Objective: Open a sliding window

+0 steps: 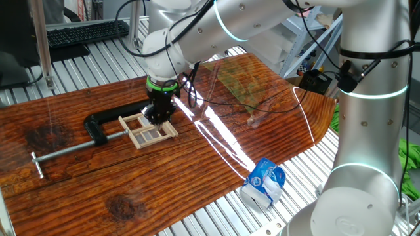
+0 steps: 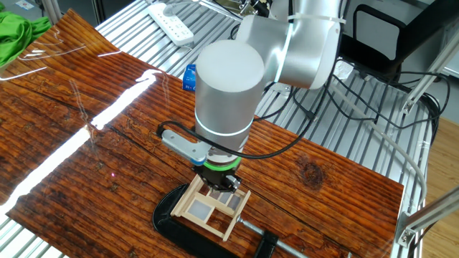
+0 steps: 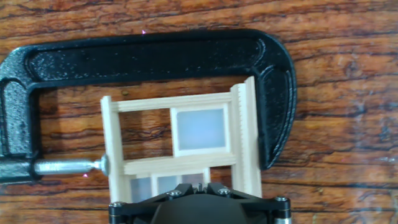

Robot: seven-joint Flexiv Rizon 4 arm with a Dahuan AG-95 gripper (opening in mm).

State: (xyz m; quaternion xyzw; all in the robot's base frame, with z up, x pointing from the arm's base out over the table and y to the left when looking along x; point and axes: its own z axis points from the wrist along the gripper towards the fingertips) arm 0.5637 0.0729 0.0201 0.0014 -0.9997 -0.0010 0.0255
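Sliding window (image 3: 180,144) lies clamped flat; claw (image 1: 158,114) is on it, grip unclear.

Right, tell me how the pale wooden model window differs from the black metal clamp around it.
The pale light-wood rectangular sliding window is a slim flat frame with greyish panels; the black metal C-shaped clamp is thick, dark and curved. The clamp wraps around the window, its silver screw pressing on the window's side. Both lie flat on the wooden table.

The small pale-wood sliding window (image 3: 180,149) lies flat on the brown wooden tabletop (image 3: 348,74) — inside the black metal clamp (image 3: 155,56).
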